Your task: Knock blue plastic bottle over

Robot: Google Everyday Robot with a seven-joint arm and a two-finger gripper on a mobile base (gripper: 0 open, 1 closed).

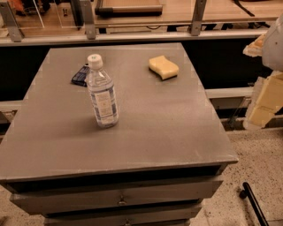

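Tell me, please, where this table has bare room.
Free: the front strip before the bottle, and the right side below the sponge. Crowded: back left, bottle beside packet. The hand is off to the right of the table.

Grey flat-topped cabinet [146, 132] with shallow front drawers [119, 198], each bearing a small central pull, standing on a pale speckled floor [261, 163]. Behind it, a dark recess under a long light-coloured rail [132, 37] with grey upright brackets [197, 17]; beyond, a warmly lit wooden surface [177, 11]. A black tube [253, 203] lies on the floor, lower right. The gripper [265, 99] hangs at the right edge, beside the cabinet.
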